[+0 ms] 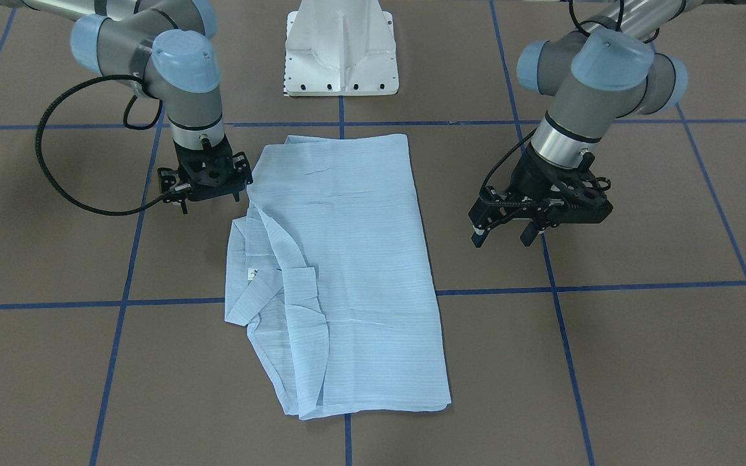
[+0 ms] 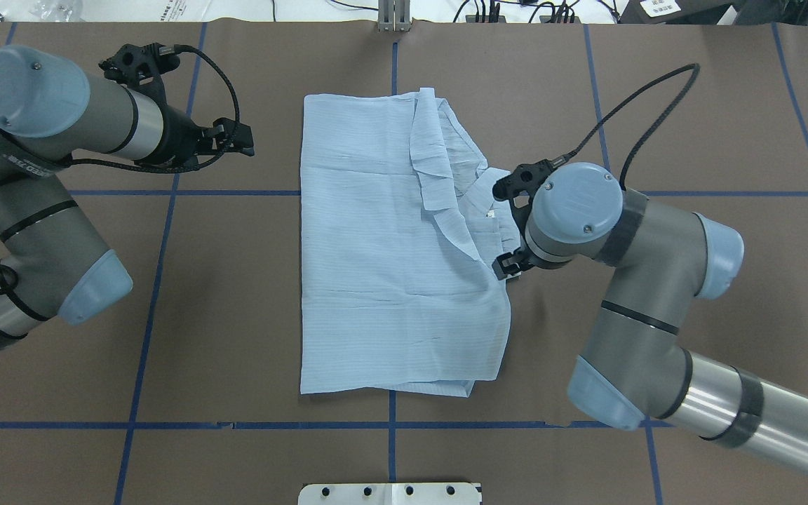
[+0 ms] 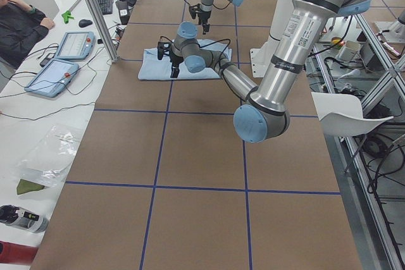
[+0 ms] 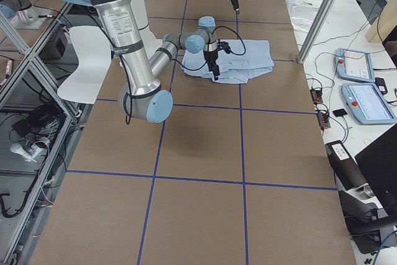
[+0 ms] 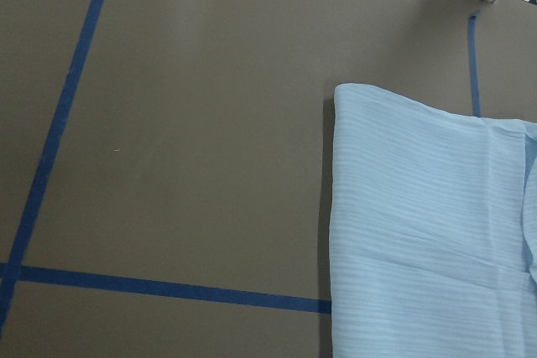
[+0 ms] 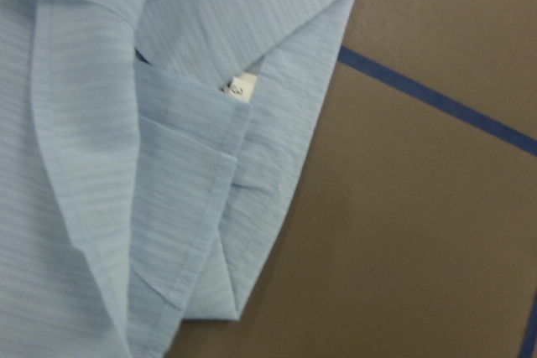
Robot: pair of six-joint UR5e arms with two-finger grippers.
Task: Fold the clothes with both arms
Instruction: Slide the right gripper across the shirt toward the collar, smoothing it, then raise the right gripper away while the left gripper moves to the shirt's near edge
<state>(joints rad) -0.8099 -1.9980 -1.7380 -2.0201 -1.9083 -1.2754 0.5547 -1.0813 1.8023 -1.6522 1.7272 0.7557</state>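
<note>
Shirt (image 2: 376, 280) lies flat at the centre of the brown surface (image 2: 691, 105), folded to a rough rectangle. Its long axis runs 12–6 in the overhead view. Its 9 o'clock side is one straight, clean fold edge. Its 3 o'clock side carries the layered flaps, the collar (image 2: 477, 203) and a small white neck label (image 2: 492, 214). A blue tape line (image 2: 186, 192) of the grid runs crosswise and disappears under the cloth.

Left arm (image 2: 39, 210) comes in from 9 o'clock in the overhead view. Left end effector (image 1: 502, 241) has its fingers spread with nothing between them and hangs over bare surface. The overhead view puts it at the shirt's 10 o'clock, well apart from the cloth. Its wrist camera sees only one shirt corner, bare surface and tape.

Right arm (image 2: 642, 280) comes in from 4 o'clock. Right end effector (image 1: 208, 188) points straight down at the shirt's 3 o'clock edge, just toward 6 o'clock from the label. The wrist covers it in the overhead view. Its fingers are spread and hover above the cloth without touching it. Its wrist camera shows the collar fold and the label close below.

White pedestal base (image 1: 340, 48) sits at 12 o'clock in the front-facing view, apart from the shirt.
</note>
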